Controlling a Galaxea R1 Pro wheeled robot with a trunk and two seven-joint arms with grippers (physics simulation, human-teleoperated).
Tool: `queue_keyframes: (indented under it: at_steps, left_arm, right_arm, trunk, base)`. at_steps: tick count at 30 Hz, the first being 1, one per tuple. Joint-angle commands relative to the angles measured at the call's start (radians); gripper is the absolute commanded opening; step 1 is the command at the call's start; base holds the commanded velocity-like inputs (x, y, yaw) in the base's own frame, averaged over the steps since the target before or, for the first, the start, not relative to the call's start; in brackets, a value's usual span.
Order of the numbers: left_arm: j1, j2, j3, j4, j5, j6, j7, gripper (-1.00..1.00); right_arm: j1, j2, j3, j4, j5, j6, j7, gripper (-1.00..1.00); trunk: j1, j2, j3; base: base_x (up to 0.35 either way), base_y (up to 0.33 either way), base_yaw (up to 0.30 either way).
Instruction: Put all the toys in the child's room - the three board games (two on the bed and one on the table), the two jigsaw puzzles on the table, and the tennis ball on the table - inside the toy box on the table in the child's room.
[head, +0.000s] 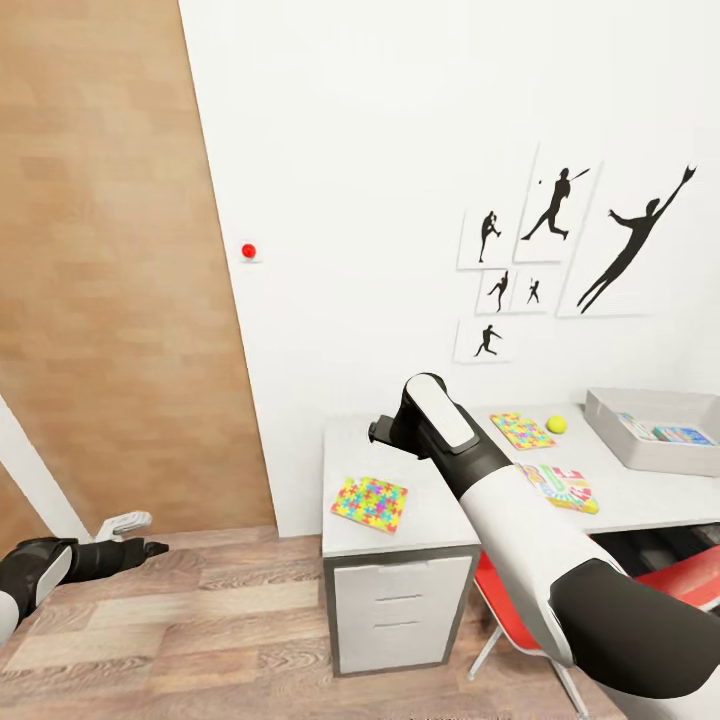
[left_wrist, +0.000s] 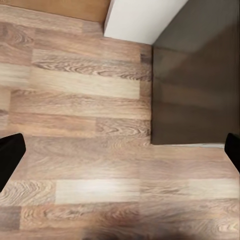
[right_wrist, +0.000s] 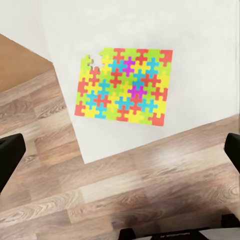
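On the light grey table (head: 430, 515) a jigsaw puzzle (head: 369, 503) (right_wrist: 125, 86) lies near the left front corner. A smaller jigsaw puzzle (head: 522, 430) and the tennis ball (head: 557, 424) lie further back, next to the toy box (head: 612, 440). Flat colourful boxes, one blue (head: 685, 435), lie inside the box. A green-and-red board game (head: 560, 487) rests by the front edge. My right gripper (head: 385, 430) (right_wrist: 120, 155) hangs open above the near puzzle, apart from it. My left gripper (head: 145, 548) (left_wrist: 120, 150) is open, low over the floor. The bed is out of view.
A white drawer unit (head: 400, 610) stands under the table's left end and a red chair (head: 690, 580) is tucked beneath it. A wooden door panel (head: 120, 250) and a red wall button (head: 249, 251) are at the left. A dark cabinet (left_wrist: 195, 90) shows by the left gripper.
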Motion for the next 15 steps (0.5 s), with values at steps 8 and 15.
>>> queue_keyframes:
  at_steps: [8,15]
  left_arm:
    - [0.000,-0.001,0.006,-0.001,0.007,0.011,-0.002,1.00]
    - [0.000,-0.001,0.006,-0.001,0.007,0.011,-0.001,1.00]
  right_arm:
    - [-0.002,0.000,0.005,0.000,-0.006,0.006,-0.007,1.00]
    - [-0.002,0.000,0.006,0.000,-0.006,0.006,-0.006,1.00]
  trunk:
    - [0.001,-0.002,-0.005]
    - [0.001,-0.002,-0.006]
  base:
    - [0.106,0.071,-0.167]
    - [0.072,0.046,-0.014]
